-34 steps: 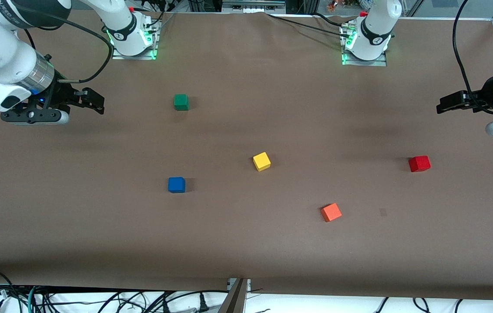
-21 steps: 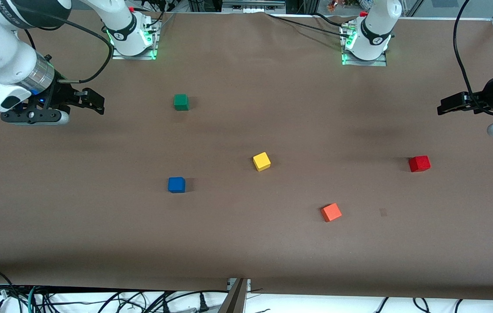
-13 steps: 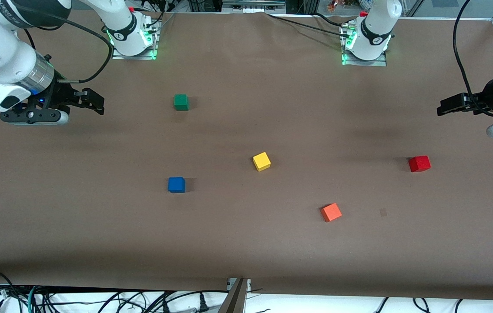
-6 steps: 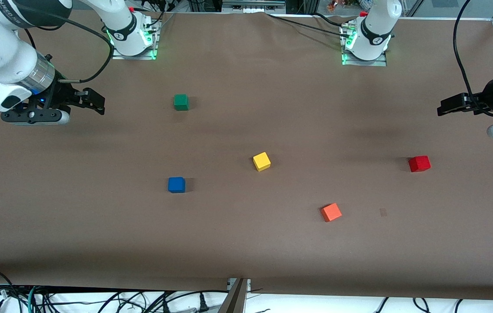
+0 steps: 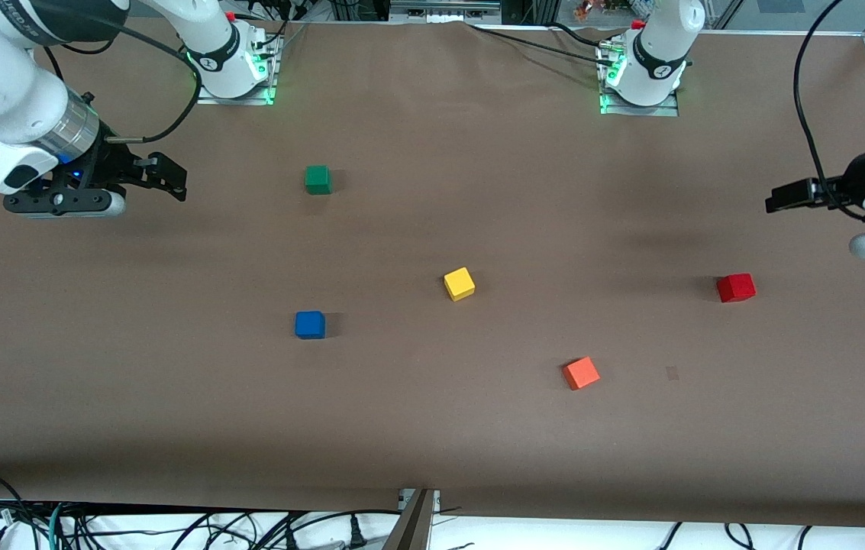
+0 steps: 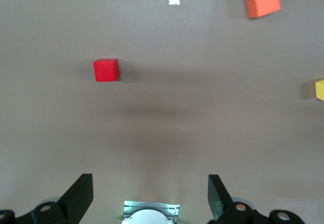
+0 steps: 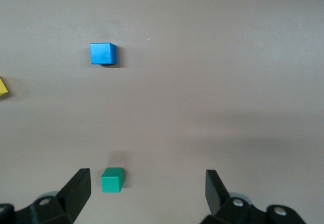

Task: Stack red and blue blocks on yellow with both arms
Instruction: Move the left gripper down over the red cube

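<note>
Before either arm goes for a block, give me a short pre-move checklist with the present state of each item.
1. Left gripper open, holding nothing: ok.
2. Right gripper open, holding nothing: ok.
3. Red block alone on the table, toward the left arm's end: ok.
4. Blue block alone, toward the right arm's end: ok.
5. Yellow block top bare for stacking: ok.
6. Orange block and green block apart from the yellow block: ok.

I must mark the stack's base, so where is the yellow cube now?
In the front view the yellow cube sits mid-table, between the blue cube and the red cube, farther from the camera than the orange cube.
</note>
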